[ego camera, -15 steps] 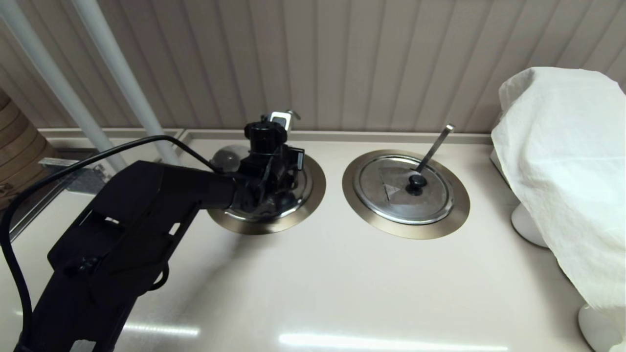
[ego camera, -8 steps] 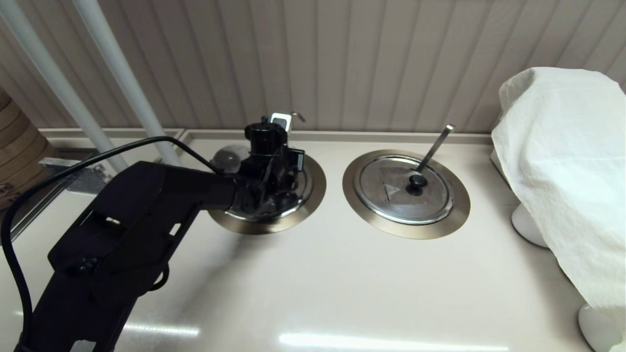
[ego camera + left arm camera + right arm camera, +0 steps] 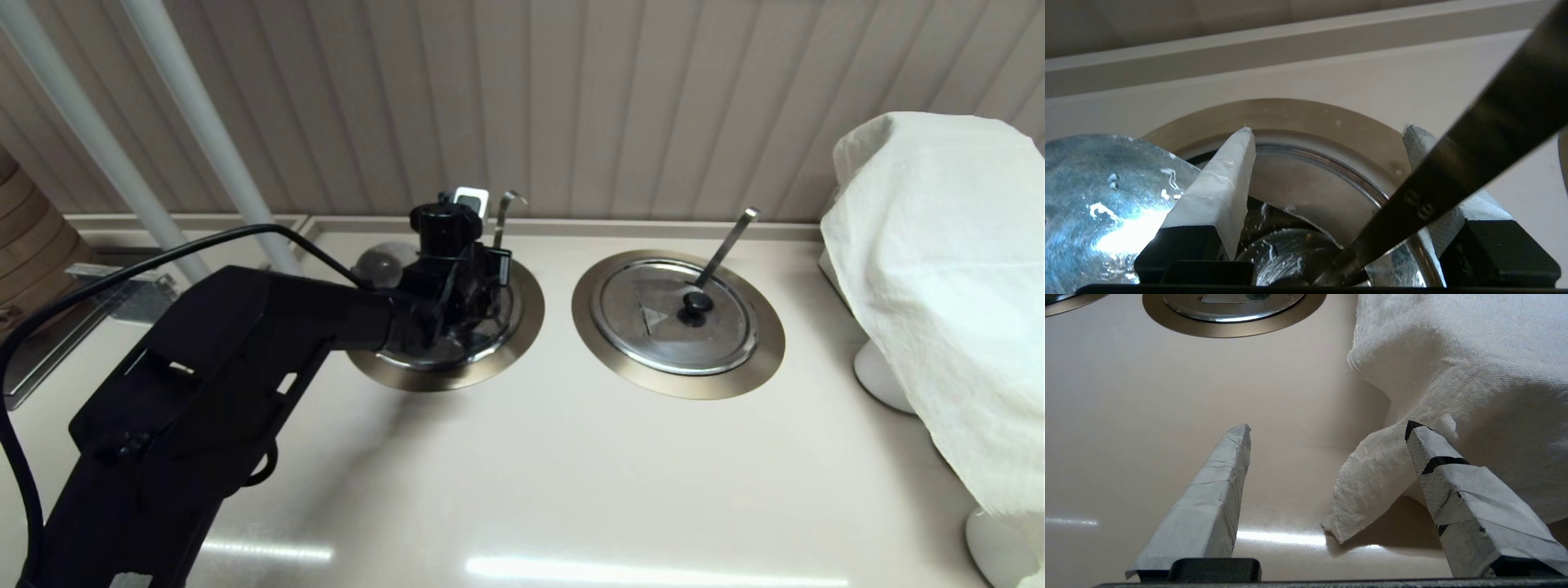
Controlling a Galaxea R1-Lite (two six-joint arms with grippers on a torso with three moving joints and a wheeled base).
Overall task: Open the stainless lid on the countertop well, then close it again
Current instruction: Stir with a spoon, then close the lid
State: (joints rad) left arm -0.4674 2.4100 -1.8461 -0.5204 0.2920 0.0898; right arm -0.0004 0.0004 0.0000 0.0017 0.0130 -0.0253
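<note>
My left end effector (image 3: 1327, 163) over left well (image 3: 522, 322), fingers spread, straddling lid (image 3: 1306, 192) and knob region; wire handle (image 3: 502, 214) pokes up through notch. Lid apparently seated or slightly tilted, cannot tell. Right end effector (image 3: 1327, 457) spread, parked above tabletop (image 3: 1167, 416) beside cloth (image 3: 1453, 355).

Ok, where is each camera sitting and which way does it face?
Head view: on the robot's head, looking forward and down at the countertop; the left arm reaches over the countertop well.
Left wrist view: behind the left gripper's open fingers, just above that well, its wire handle crossing.
Right wrist view: behind the right gripper's open fingers, low over the countertop, facing the white cloth and twin ring.
Shared: head and right wrist views both show twin ring and cloth.
</note>
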